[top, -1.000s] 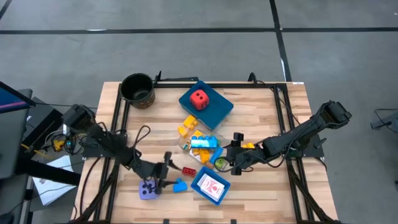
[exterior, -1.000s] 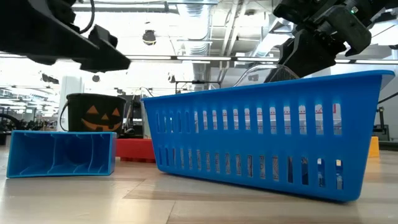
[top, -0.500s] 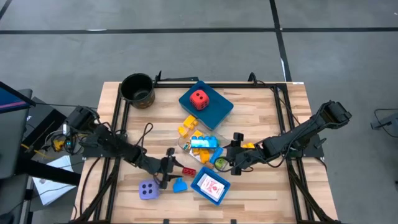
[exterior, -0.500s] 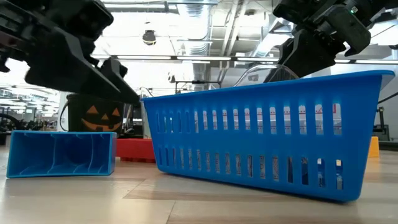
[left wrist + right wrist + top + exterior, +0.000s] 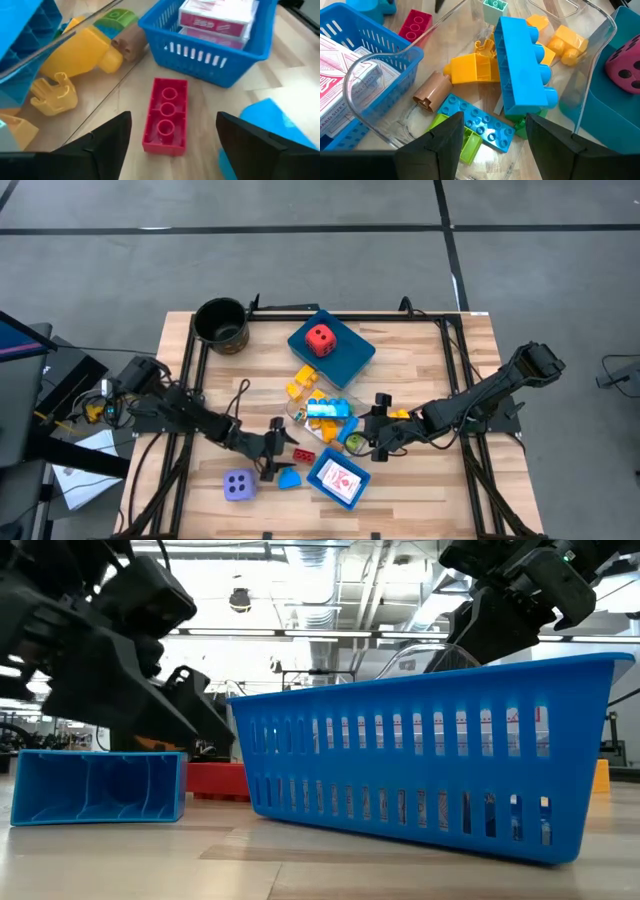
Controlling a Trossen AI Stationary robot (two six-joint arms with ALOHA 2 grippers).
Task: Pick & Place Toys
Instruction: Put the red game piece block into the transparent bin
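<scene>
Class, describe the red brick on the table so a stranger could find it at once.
Start at the small blue basket holding red-printed cards near the table's front edge. Just beside it, toward the left gripper, lies the red brick, flat on the wood. It is the only red piece with three studs in a row.

A wooden bench (image 5: 420, 370) carries a dark pot (image 5: 221, 324), blue trays (image 5: 338, 477), a lavender die (image 5: 238, 485), a red brick (image 5: 166, 122) and mixed bricks (image 5: 322, 409).

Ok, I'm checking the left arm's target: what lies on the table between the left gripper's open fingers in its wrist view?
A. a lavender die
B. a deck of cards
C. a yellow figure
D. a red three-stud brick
D: the left gripper is open, with the red three-stud brick lying between its fingers.
</scene>
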